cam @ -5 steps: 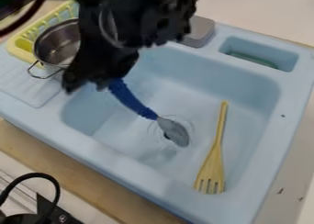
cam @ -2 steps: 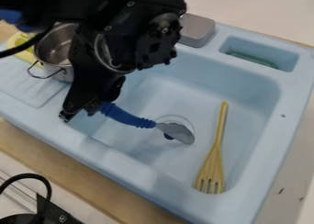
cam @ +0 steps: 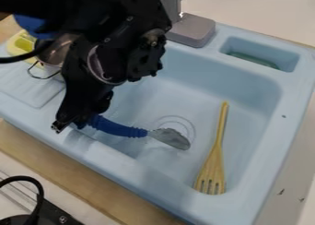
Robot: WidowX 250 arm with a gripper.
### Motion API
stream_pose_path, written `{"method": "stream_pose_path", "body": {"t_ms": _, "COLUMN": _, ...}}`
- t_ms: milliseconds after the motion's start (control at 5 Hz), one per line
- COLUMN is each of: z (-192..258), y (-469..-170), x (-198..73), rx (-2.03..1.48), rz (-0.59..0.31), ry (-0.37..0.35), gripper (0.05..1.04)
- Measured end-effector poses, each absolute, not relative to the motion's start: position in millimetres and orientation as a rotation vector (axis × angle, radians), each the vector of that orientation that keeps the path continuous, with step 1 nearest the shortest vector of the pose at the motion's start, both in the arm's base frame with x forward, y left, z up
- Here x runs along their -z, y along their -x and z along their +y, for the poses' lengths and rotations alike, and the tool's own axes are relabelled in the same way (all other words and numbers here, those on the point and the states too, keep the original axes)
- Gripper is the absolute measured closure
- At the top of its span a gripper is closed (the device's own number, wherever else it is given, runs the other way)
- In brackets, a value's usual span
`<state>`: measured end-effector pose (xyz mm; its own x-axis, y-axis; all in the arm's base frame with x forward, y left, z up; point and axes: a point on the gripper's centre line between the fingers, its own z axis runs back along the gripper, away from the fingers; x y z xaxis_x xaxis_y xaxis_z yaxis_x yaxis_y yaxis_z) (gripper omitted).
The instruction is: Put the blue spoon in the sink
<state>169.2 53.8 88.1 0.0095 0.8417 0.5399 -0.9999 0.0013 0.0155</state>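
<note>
The light-blue molded plastic sink (cam: pixel 154 178) is set along a pale wooden counter edge (cam: pixel 80 168). A yellow slotted wooden spatula (cam: pixel 212 168) lies in the basin, on the side away from the gripper.

Workpiece: 1 spoon with a thick, ribbed blue handle and a grey metallic head (cam: pixel 117 127). Location: over the basin, head beside the circular drain (cam: pixel 175 123), handle end toward the near-left rim.

Grip state: the black two-finger gripper (cam: pixel 69 123) is closed on the end of the blue handle, its fingers apart only by what the handle takes up.

Handling properties (estimated): light; rigid at the head, with a handle that may yield slightly under pressure. The ribs should resist slip; the smooth head would be slippery if gripped. Breakage is unlikely.

Grip point: the blue handle. The present hold at its far end is adequate for release, but the head may swing or tip – mid-handle would give better balance.
</note>
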Motion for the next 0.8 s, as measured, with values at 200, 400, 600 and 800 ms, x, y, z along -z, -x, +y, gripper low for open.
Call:
{"method": "stream_pose_path", "body": {"t_ms": 200, "z": 53.4, "y": -164.5, "x": -90.7, "rx": -1.513, "rz": -0.442, "ry": -0.404, "gripper": 0.62}}
{"method": "stream_pose_path", "body": {"t_ms": 400, "z": 53.1, "y": -166.3, "x": -94.8, "rx": -1.517, "rz": -0.457, "ry": -0.385, "gripper": 0.362}}
{"method": "stream_pose_path", "body": {"t_ms": 600, "z": 54.1, "y": -167.1, "x": -103.9, "rx": -1.536, "rz": -0.489, "ry": -0.358, "gripper": 0.151}}
{"method": "stream_pose_path", "body": {"t_ms": 800, "z": 54.6, "y": -163.6, "x": -114.3, "rx": -1.541, "rz": -0.491, "ry": -0.354, "gripper": 0.107}}
